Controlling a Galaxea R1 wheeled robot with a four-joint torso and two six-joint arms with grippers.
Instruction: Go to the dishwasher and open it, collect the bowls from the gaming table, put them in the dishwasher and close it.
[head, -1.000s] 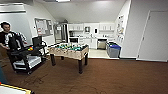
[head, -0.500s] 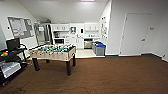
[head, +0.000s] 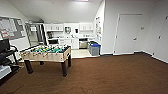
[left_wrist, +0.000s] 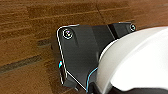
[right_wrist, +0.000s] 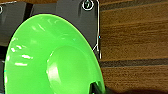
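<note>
The head view looks across a brown carpet floor (head: 107, 75) toward a kitchenette at the far end of the room. A table-football table (head: 47, 53) with a green field stands on the carpet at left, well apart from the kitchen. At the back wall, white cabinets (head: 71, 27) hang above a counter, and a steel-fronted appliance, apparently the dishwasher (head: 83, 44), sits under that counter; it is too small to tell whether its door is open or closed. A blue-topped bin (head: 94, 48) stands just beside it on the pale kitchen floor. A white door (head: 127, 33) is set in the right-hand wall, and a notice board (head: 11, 28) hangs on the left wall above dark furniture. In the right wrist view, a lime green bowl (right_wrist: 52, 57) sits close against the robot's dark plate, tilted, with the striped brown floor behind it; the right tool is hidden behind the bowl, so its grip cannot be told. In the left wrist view, a smooth white rounded object (left_wrist: 135, 57) lies in front of the dark plate over the same floor; whether the left tool is spread or pressed together cannot be told.
</note>
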